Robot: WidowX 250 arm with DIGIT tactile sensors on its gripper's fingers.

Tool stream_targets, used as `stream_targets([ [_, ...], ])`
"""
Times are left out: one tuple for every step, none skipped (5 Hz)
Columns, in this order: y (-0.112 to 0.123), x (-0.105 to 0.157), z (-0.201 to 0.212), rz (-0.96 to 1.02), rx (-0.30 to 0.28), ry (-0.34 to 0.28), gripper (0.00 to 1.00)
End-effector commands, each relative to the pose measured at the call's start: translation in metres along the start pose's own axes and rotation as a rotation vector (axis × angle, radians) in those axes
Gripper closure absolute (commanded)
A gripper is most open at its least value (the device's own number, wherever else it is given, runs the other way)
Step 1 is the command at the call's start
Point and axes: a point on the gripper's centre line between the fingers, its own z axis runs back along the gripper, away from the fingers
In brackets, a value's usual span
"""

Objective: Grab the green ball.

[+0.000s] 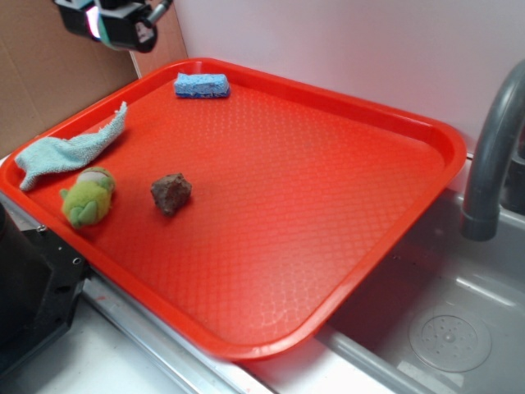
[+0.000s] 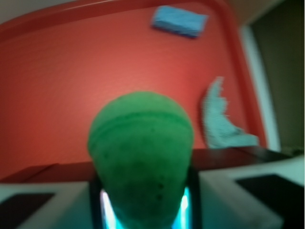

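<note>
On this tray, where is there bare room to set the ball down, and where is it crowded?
The end effector holds the green ball. The widest bare patch is the tray's right half, from the brown rock to the rim by the sink. The left edge is crowded: cloth, plush toy and rock sit close together. The blue sponge occupies the far corner.

The exterior view is bright, evenly lit and sharp, with soft shadows. The wrist view is dimmer and blurred; the ball (image 2: 141, 157) between the jaws is out of focus.
</note>
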Motion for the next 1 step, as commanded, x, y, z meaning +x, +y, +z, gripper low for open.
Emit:
stream_targets([
  [0.0128,0.0075,0.0106,-0.005,-0.079,0.006,1.0],
])
